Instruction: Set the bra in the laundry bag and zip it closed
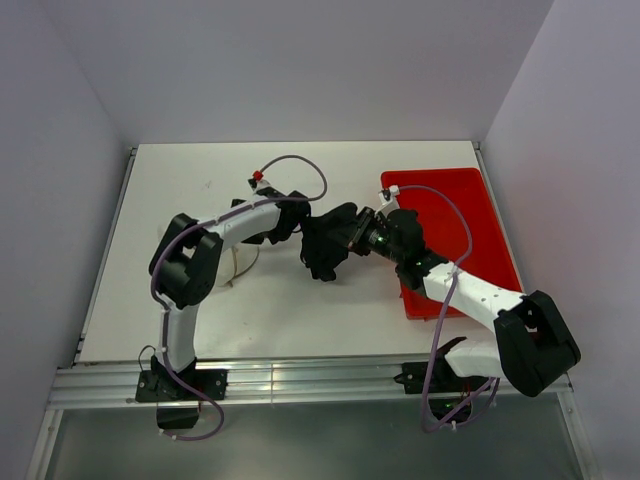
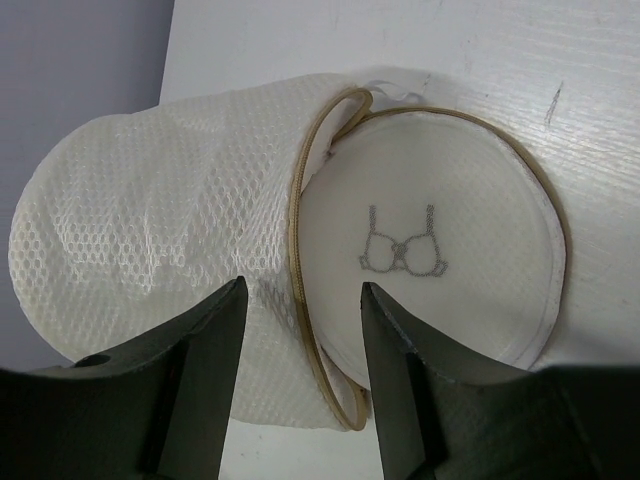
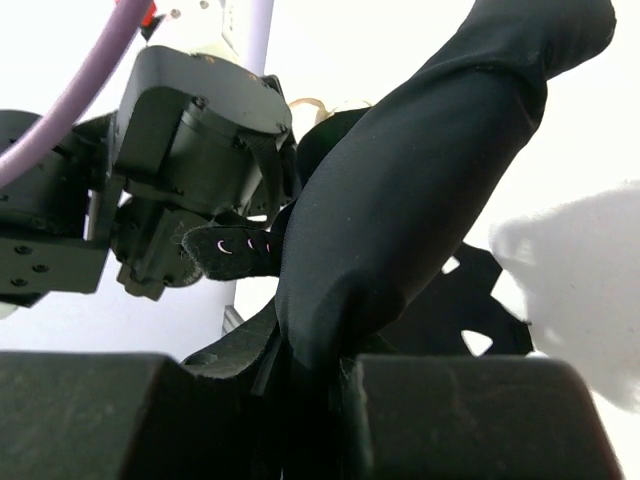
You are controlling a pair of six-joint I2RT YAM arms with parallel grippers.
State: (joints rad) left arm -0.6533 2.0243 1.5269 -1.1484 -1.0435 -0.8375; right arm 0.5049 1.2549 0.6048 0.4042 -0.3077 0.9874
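Note:
The laundry bag is a white mesh pouch lying on the table, with a tan wire rim and a flat white panel printed with a small bra icon. In the top view it shows under the left forearm. My left gripper is open just above it, with the rim between its fingers and nothing held. My right gripper is shut on the bra, a black garment. It holds the bra above the table's middle, right beside the left wrist.
The red tray lies at the right, under the right arm. The left arm's black wrist is just to the left of the bra. A blurred white shape sits at the right of the right wrist view. Grey walls enclose the table.

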